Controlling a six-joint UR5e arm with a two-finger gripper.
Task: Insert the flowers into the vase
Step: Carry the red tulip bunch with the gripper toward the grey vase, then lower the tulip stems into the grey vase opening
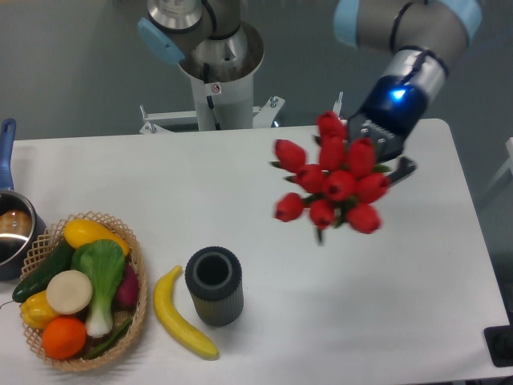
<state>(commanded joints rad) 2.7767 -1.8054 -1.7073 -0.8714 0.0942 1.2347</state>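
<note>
White table [256, 176]: gripper [377, 143] clamps flowers [330, 183] aloft, vase [214, 285] well down-left.

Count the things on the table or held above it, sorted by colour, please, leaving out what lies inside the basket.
Red: 1, the bunch of tulips carried by the claw
Dark grey: 1, the ribbed vase
Yellow: 1, the banana
Tan: 1, the wicker basket
Metal with blue handle: 1, the pot
Total: 5
</note>
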